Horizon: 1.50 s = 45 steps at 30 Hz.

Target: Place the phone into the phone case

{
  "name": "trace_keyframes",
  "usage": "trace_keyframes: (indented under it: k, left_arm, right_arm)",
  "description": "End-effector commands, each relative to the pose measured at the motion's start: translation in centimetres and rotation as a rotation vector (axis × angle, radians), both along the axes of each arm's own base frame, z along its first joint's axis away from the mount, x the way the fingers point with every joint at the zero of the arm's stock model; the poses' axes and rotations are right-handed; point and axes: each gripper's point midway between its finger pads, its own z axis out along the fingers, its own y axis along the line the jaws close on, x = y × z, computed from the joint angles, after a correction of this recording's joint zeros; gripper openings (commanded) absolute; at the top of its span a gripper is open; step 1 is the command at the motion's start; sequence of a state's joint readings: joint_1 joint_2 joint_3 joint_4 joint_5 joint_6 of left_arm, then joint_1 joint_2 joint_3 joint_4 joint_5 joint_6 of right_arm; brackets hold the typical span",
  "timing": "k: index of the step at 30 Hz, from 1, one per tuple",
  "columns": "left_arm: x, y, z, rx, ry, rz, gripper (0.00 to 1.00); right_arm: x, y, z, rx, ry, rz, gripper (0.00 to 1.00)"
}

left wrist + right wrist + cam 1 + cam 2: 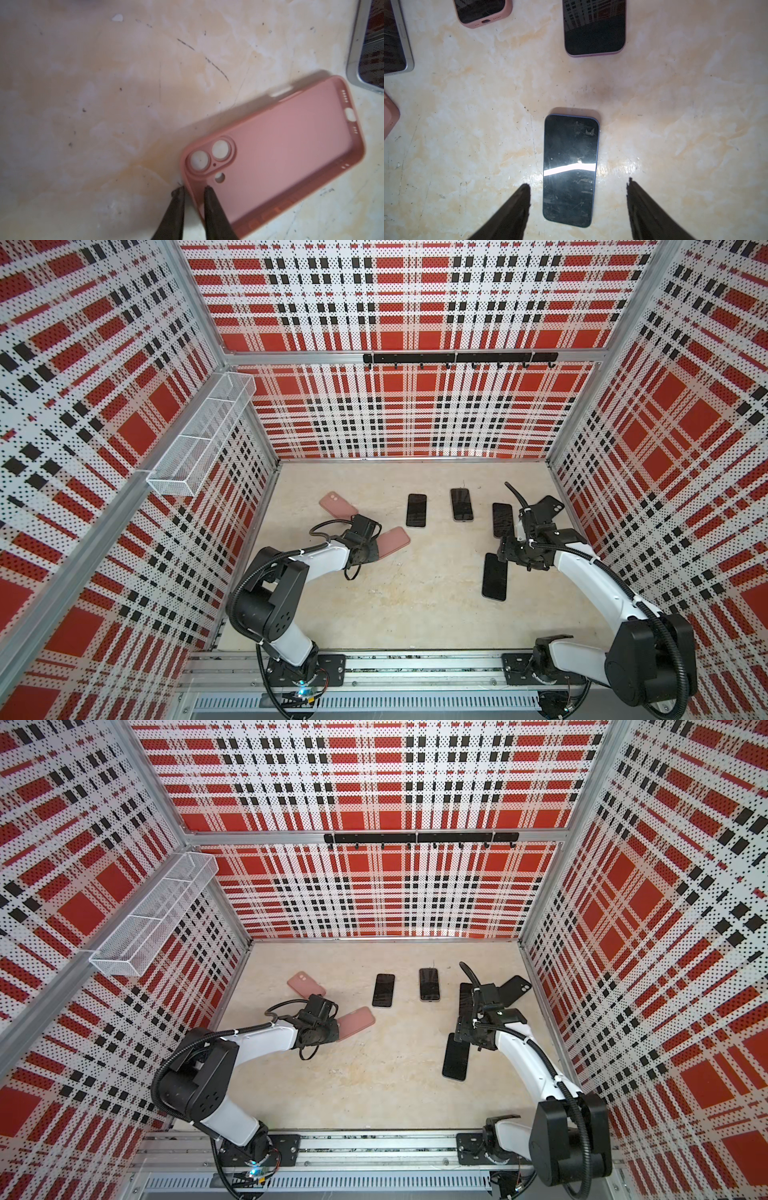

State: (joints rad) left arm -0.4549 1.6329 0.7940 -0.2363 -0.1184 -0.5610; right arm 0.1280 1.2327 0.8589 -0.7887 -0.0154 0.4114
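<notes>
Found the left gripper [193, 188] pinching the pink case [280, 155] at its camera-cutout corner, one finger outside the wall and one inside, gap narrow. Found the right gripper [578, 184] spread wide, one fingertip to each side of the phone [570, 166], clear of both long edges. Logged the phone flat on the table [685, 124], screen up, dark glass, blue rim, scuffed, a bright streak of glare across it. Located the phone [494, 578] right of centre in both top views, far end tucked under the right gripper. Located the pink case [395, 541] open side up, left of centre, well apart from the phone, near end hidden beneath the left wrist. Tried the raised lettering inside the case's long wall: too blurred to read. Farther out, noted a second pink case [337, 506] back up, just beyond the left wrist; a left back phone [416, 510] beside a right back phone [462, 504]; a fourth phone [502, 519] and a black case [549, 506], both partly hidden behind the right arm.
</notes>
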Motion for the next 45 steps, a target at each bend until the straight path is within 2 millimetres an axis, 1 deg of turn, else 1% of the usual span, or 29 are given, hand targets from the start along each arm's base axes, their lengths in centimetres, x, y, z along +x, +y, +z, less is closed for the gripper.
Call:
trace_keyframes:
  k: [1,4,8,10,12,15,17,19,21,23,28,30,32,34,37,38,42,45]
  left_arm:
    - [-0.9,-0.2,-0.7,0.058,0.052,-0.060,0.18]
    - [-1.4,-0.5,-0.2,0.073,0.060,-0.100,0.14]
    - [-2.2,-1.3,0.4,0.068,0.064,-0.155,0.10]
    - [-2.4,-1.3,0.8,0.066,0.061,-0.168,0.09]
    - [-2.6,-1.5,1.1,0.052,0.059,-0.177,0.08]
    - [-2.9,-2.6,1.5,0.036,0.047,-0.204,0.07]
    - [-3.1,-3.6,1.7,0.025,0.040,-0.223,0.07]
    - [-3.3,-4.8,1.6,-0.001,0.040,-0.244,0.07]
    - [-3.4,-5.9,1.6,-0.027,0.036,-0.256,0.06]
    - [-3.6,-6.7,1.6,-0.034,0.033,-0.268,0.06]
    - [-3.8,-8.2,1.5,-0.050,0.028,-0.300,0.07]
    - [-3.8,-8.4,1.4,-0.049,0.029,-0.307,0.10]
    - [-3.7,-8.5,1.5,-0.050,0.024,-0.308,0.14]
    - [-3.5,-8.7,1.9,-0.057,0.015,-0.309,0.27]
    - [-3.3,-8.7,2.9,-0.070,-0.001,-0.306,0.42]
    - [-3.3,-8.6,3.2,-0.074,-0.004,-0.304,0.46]
    - [-3.0,-8.1,5.8,-0.110,-0.050,-0.289,0.56]
    - [-2.5,-7.5,8.2,-0.154,-0.102,-0.267,0.61]
  right_arm:
    - [-0.5,-0.6,0.7,-0.018,-0.013,-0.015,0.76]
    - [-0.6,-1.0,0.7,-0.031,-0.014,-0.021,0.76]
    - [-0.9,-1.6,0.8,-0.039,-0.014,-0.030,0.76]
    - [-1.0,-1.7,0.9,-0.036,-0.016,-0.032,0.76]
    - [-0.8,-1.6,0.7,-0.031,-0.015,-0.027,0.76]
    - [-0.3,-1.6,0.6,-0.036,-0.002,-0.028,0.76]
    - [0.6,-1.9,0.7,-0.056,-0.011,-0.034,0.77]
    - [2.2,-2.2,0.7,-0.060,-0.026,-0.021,0.79]
    - [3.4,-2.6,0.3,-0.079,0.015,-0.013,0.84]
    - [5.3,-2.8,0.1,-0.089,0.024,0.009,0.89]
    - [9.0,-3.3,-2.0,-0.098,0.102,0.065,0.98]
    - [10.3,-3.2,-2.4,-0.101,0.111,0.085,1.00]
    - [11.5,-3.3,-2.7,-0.113,0.107,0.089,1.00]
    - [12.6,-3.2,-3.1,-0.107,0.116,0.099,1.00]
    - [13.8,-3.1,-4.3,-0.107,0.136,0.103,1.00]
    - [14.1,-3.3,-4.6,-0.114,0.146,0.101,1.00]
    - [14.9,-3.5,-6.3,-0.121,0.182,0.094,1.00]
    - [15.2,-3.8,-7.2,-0.122,0.204,0.085,0.99]
